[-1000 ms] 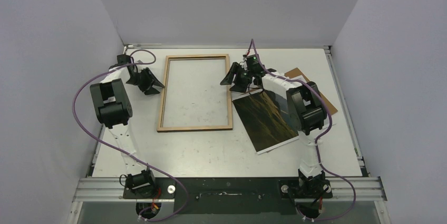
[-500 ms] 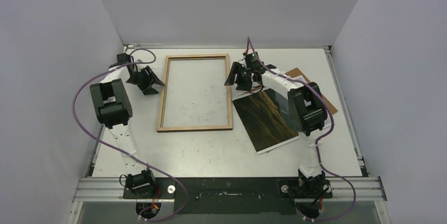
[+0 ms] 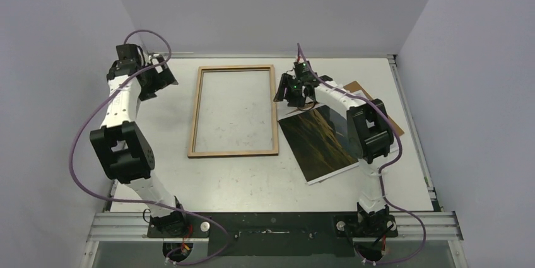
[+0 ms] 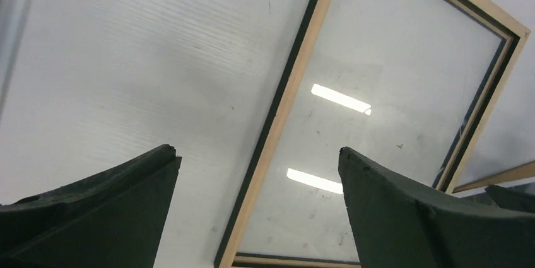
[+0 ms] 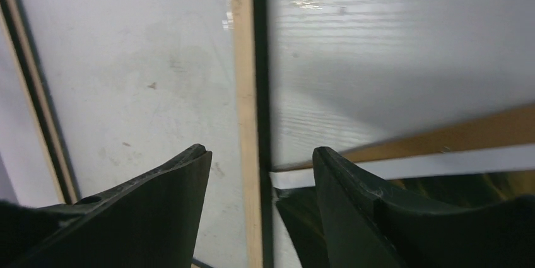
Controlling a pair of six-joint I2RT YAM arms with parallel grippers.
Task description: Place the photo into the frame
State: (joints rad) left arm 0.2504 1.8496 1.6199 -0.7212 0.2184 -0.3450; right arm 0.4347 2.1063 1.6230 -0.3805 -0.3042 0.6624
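The frame [image 3: 195, 110] lies flat mid-table, light wood side up; its rim also shows in the left wrist view [image 4: 296, 79] and in the right wrist view [image 5: 243, 60]. To its right lies the photo [image 3: 318, 142], its far corner close against the frame's right rim [image 5: 296, 211]. My right gripper [image 3: 287, 91] hovers open over that rim, which runs between its fingers [image 5: 260, 149] with nothing gripped. My left gripper [image 3: 158, 79] is raised near the far-left corner, open wide and empty, looking down at the frame's left rim [image 4: 257, 151].
A plain brown backing board [image 3: 391, 123] lies partly under the photo at the right, its edge seen in the right wrist view [image 5: 467, 132]. Grey walls enclose the table on three sides. Purple cables loop from both arms.
My left arm has swung up and back toward the far-left corner, and its jaws have opened wider. The right gripper has shifted slightly right, over the frame's right rim.
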